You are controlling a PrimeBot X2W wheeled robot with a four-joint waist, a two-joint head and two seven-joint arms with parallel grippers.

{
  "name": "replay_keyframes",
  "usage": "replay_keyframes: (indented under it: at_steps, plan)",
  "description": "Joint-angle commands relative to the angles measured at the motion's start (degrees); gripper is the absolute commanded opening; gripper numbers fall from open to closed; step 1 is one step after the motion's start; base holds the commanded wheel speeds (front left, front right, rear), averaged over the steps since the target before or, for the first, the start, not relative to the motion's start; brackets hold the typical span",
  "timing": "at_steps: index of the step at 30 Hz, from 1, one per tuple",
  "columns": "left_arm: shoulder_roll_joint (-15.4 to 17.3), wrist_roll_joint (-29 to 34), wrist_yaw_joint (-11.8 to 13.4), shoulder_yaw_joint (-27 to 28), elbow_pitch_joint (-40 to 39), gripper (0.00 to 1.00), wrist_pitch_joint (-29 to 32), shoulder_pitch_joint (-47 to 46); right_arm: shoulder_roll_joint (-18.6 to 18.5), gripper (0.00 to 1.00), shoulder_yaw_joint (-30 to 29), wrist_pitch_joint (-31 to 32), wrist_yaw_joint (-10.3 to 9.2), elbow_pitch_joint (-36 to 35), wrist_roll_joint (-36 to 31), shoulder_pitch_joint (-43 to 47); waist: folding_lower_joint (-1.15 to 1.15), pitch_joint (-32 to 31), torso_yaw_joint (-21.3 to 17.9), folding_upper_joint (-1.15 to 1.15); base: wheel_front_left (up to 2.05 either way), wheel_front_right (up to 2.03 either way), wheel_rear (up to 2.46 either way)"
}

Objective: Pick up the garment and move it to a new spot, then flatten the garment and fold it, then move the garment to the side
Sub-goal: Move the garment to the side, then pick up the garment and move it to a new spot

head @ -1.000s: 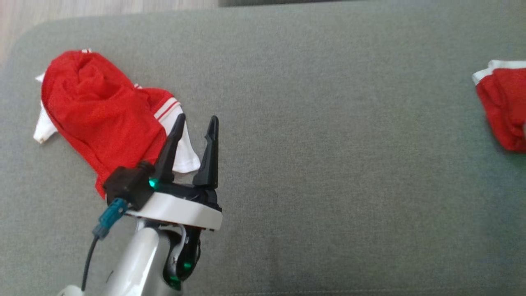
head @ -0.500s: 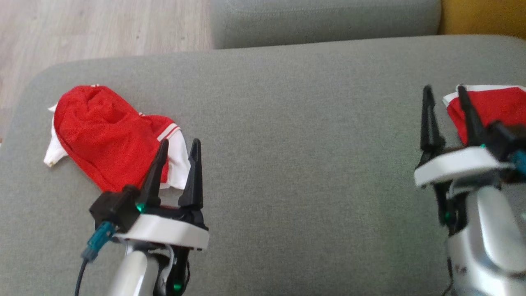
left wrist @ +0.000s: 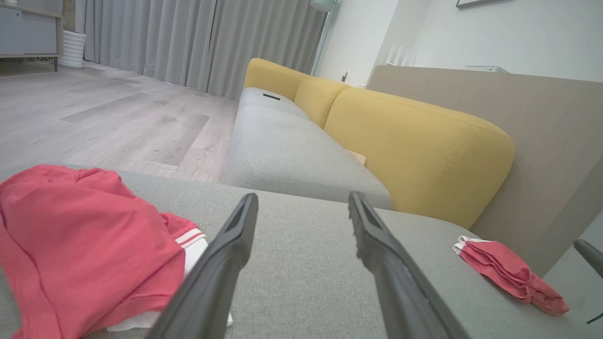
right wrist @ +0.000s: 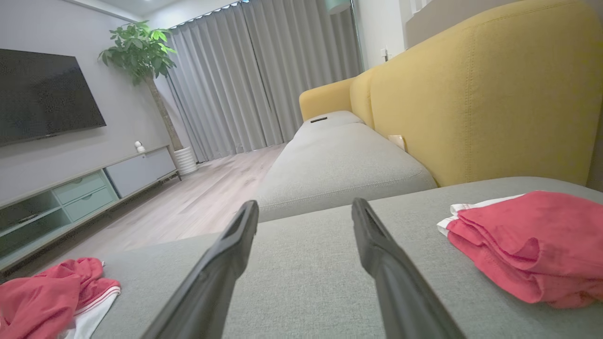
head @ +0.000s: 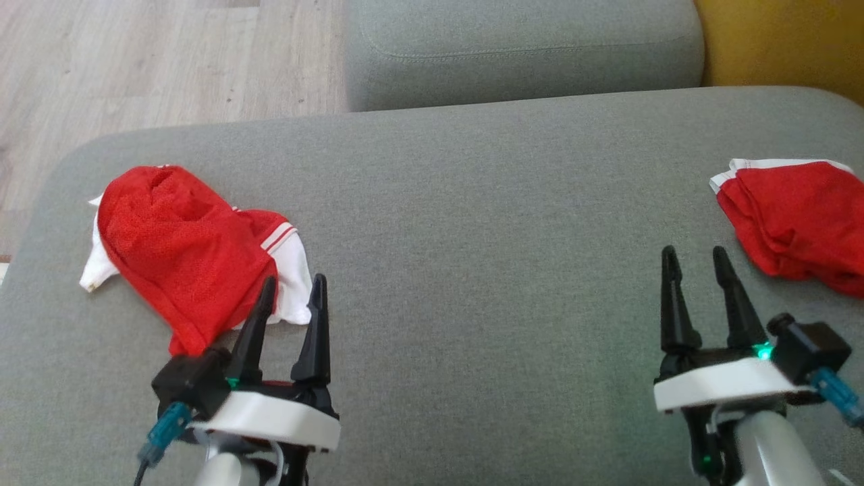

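Red mesh garment (head: 182, 270) lies crumpled on the sofa seat (head: 472, 223), just ahead of your left pincer (head: 294, 278) | left and right pincer (head: 694, 251) both wide, empty | looks soft, light: pinch the white edge (head: 291, 260).

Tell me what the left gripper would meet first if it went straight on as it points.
Probably nothing soon: the left gripper points across bare grey cushion. The crumpled red garment lies just left of that line; depth is unclear.

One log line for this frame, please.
left gripper: open, empty; right gripper: open, empty; crumpled garment: lying at left; folded garment: lying at right
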Motion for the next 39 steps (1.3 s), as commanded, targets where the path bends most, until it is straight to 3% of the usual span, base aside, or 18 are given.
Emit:
replay_keyframes:
  at_steps: [1,39]
  plan:
    - [0.0,0.1,-0.3,1.6,-1.6,1.0,-0.4,-1.8,-0.1,1.0,1.7,-0.8,0.39,-2.4,0.0,-1.1,0.0,0.0,0.0,0.0,0.0,0.0,0.0]
    - [0.0,0.3,0.6,2.4,-0.8,1.0,-0.4,-1.7,-0.1,1.0,4.2,-1.4,0.39,-1.9,2.2,2.0,0.0,-0.1,0.6,0.0,0.0,0.0,0.0]
